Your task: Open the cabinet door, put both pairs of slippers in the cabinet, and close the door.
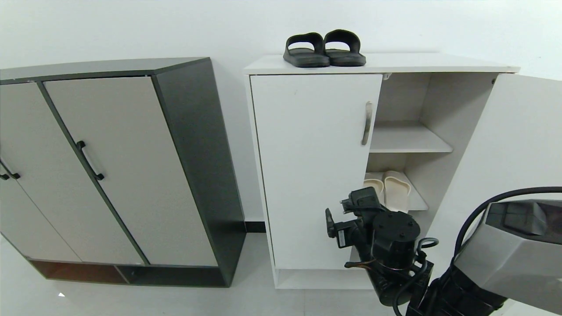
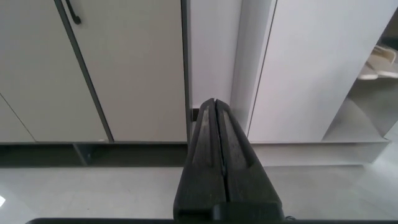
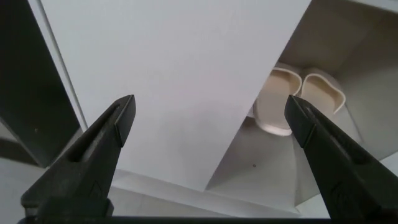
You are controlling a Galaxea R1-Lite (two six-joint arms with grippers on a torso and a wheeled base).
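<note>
A white cabinet [image 1: 377,63] stands with its right door [image 1: 518,140] swung open and its left door [image 1: 311,166] closed. A black pair of slippers [image 1: 324,49] rests on the cabinet top. A cream pair of slippers [image 1: 390,188] lies on the lower shelf inside; the right wrist view also has these slippers [image 3: 323,93]. My right gripper [image 1: 340,210] hangs open and empty in front of the closed door's lower edge, just short of the opening; in its own view the right gripper [image 3: 210,106] faces that door. My left gripper [image 2: 214,106] is shut on nothing, low down, facing the gap between the two cabinets.
A dark grey cabinet [image 1: 131,166] with three closed doors and black handles stands to the left of the white one. The upper shelf [image 1: 408,138] of the white cabinet is bare. Light floor [image 1: 131,303] lies in front.
</note>
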